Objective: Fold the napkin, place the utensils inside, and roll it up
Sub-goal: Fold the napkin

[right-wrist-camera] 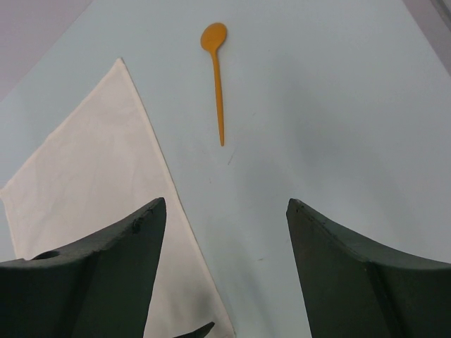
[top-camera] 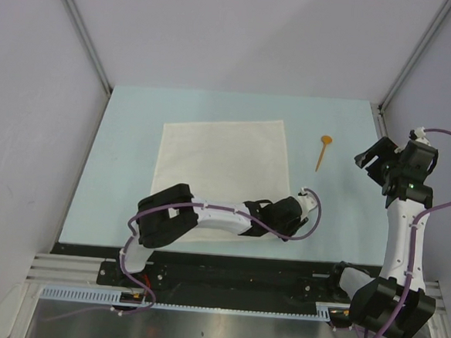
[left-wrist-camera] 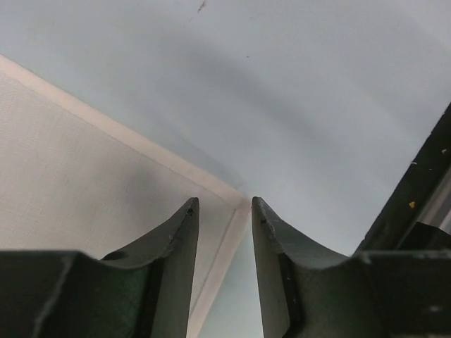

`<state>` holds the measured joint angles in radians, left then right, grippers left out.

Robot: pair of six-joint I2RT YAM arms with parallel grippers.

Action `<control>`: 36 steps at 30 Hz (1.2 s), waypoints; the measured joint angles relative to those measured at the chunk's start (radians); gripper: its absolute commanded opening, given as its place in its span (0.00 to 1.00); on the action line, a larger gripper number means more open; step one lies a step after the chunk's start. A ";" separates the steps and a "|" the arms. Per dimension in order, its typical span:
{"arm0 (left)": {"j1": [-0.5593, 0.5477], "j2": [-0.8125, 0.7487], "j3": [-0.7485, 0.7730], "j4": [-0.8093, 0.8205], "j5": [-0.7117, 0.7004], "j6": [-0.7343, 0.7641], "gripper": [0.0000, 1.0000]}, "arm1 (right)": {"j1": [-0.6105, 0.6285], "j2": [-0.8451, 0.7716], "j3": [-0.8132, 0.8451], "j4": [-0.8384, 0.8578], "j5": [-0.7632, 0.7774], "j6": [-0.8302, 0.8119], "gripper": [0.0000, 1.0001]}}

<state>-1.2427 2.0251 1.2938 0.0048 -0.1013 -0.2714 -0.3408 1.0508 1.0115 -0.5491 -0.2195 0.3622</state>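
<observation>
The napkin (top-camera: 221, 172) lies flat mid-frame on the desk (top-camera: 127, 131), soft and limp, so a corner pinch looks the best hold; the light, stiff spoon (top-camera: 323, 151) sits apart to its right. The left fingers (left-wrist-camera: 180, 253), narrowly apart, straddle the napkin's lower-right corner from a low reach, while the right fingers (right-wrist-camera: 127, 260) hang raised, spread wide.

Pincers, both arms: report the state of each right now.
Left pincer: narrowly open, napkin corner between its fingers, not clamped.
Right pincer: wide open, empty, spoon lying ahead of it.
</observation>
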 measured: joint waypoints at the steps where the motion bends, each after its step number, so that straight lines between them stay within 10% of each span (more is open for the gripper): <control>1: -0.001 0.005 0.001 0.000 -0.002 -0.002 0.39 | 0.000 0.000 0.000 0.000 -0.003 0.000 0.74; 21: -0.029 0.032 0.006 0.005 -0.027 -0.035 0.42 | -0.002 0.000 -0.002 0.000 -0.007 0.000 0.75; 36: -0.029 0.090 0.102 -0.063 -0.085 -0.100 0.05 | -0.002 0.000 -0.011 0.001 -0.007 0.000 0.75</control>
<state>-1.2720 2.1147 1.3960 -0.0586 -0.1860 -0.3710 -0.3424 1.0508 1.0004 -0.5484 -0.2264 0.3618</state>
